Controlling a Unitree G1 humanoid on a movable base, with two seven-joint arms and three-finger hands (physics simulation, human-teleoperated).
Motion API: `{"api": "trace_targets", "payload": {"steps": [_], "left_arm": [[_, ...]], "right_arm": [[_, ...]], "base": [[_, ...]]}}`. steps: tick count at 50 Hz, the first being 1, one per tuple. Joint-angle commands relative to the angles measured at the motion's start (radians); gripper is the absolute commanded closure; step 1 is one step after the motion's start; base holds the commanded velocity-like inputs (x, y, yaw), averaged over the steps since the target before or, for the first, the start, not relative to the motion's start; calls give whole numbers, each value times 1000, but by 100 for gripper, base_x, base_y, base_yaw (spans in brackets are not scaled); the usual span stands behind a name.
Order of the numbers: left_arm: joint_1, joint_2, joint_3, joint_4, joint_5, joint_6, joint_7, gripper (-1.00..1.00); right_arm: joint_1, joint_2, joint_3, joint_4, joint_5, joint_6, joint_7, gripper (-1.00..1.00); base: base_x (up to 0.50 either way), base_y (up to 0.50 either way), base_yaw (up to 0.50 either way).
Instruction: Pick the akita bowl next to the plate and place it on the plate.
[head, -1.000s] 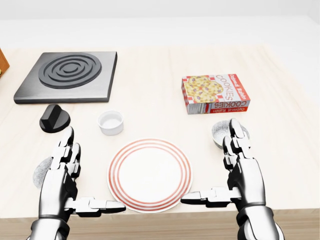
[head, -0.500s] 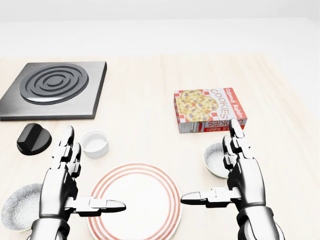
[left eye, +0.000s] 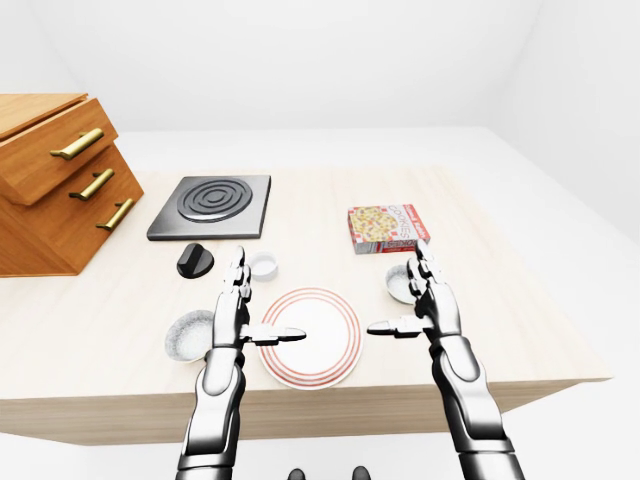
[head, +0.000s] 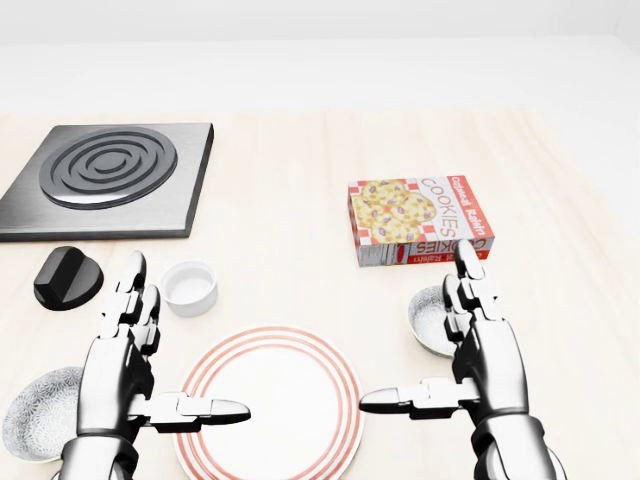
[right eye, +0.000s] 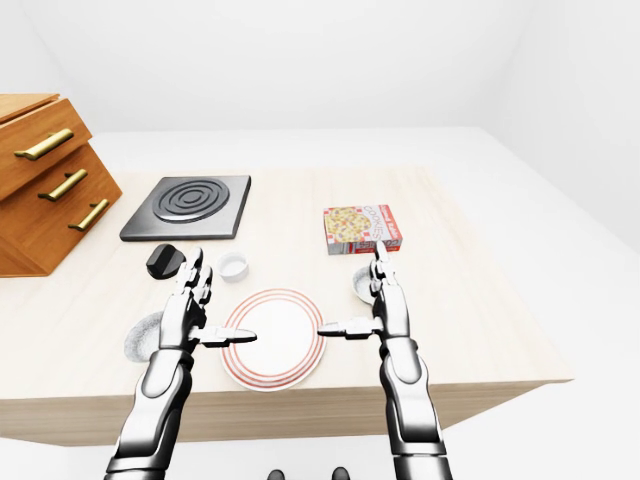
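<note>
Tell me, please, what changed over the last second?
The whole head view shifted down and left early on: the camera moved, not the things. The left hand and right hand stay open, holding nothing. The plate, cookie box and bowl lie as before.

2 glossy silver-grey segmented arms (left eye: 219, 388), dark joint seams, each with slender fingers (head: 470, 268).

**Non-task items on the table**

Light wooden table (head: 290, 215). A black square hotplate (head: 105, 178) with a ringed top sits at the head view's upper left. A black knob (head: 67, 277) lies below its left corner, apart from it. A small white ramekin (head: 189, 288) stands right of the knob. A cookie box (head: 418, 220) lies flat right of centre, well apart from the hotplate. In the left-eye view, a wooden drawer cabinet (left eye: 50, 200) with three brass handles (left eye: 77, 144) stands at the table's left end.
</note>
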Motion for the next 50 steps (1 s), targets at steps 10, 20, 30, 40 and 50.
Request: {"api": "trace_targets", "payload": {"steps": [10,20,30,40,50], "left_arm": [[-42,22,27,-190,51,106,8,-100],[-364,142,137,-589,14,140,-20,-100],[-725,466,353,-574,-185,140,94,-100],[-714,800,549,-418,-403,140,242,-100],[-445,1049,800,-139,-525,140,338,-100]], "right_arm": [[3,5,8,20,-7,-13,1,-100],[7,3,7,13,-7,-6,3,-100],[4,2,5,27,-9,-19,5,-100],[9,1,5,3,-15,-8,4,-100],[5,0,4,26,-21,-29,5,-100]], "base": [[0,0,0],[0,0,0],[0,0,0],[0,0,0],[0,0,0]]}}
